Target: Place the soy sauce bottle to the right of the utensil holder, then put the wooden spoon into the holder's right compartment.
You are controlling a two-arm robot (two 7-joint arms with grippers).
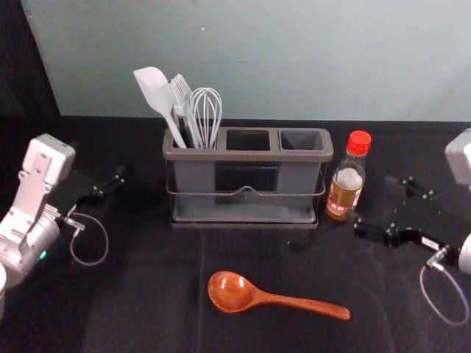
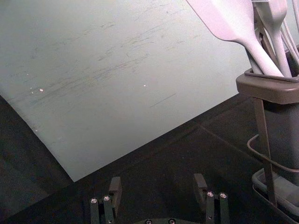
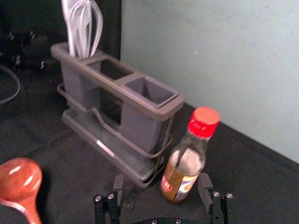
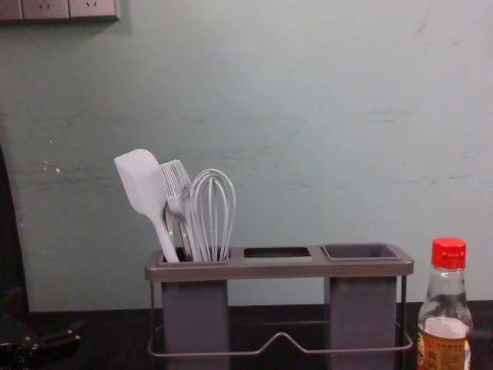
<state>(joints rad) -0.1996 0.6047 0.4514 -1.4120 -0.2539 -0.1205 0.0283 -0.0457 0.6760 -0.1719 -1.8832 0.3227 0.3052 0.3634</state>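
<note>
Surface: carries everything; its back edge meets the wall, so little room behind the holder. More in front.
Utensil holder: upright, long side toward me, all slots reachable from above. Rim and wire rail are the edges to miss.
Right claw: raised beside the bottle, on its right, fingertips apart, not clamped. Contact on the near finger: can't tell. I'd back straight out before lifting, else I tip it.
Left claw: idle beside the holder's left end, fingertips apart, well off the work.
Soy sauce bottle: upright, just right of the holder; I read the placing as met. Narrow gap to the frame, don't nudge it inward.
Wooden spoon: flat in front of the holder, handle toward my right, so that claw suits it. Room around the handle for fingers. Then lift, turn upright, handle down probably.
Right compartment: open top, nearest the bottle; come in from above, staying off the red cap.
</note>
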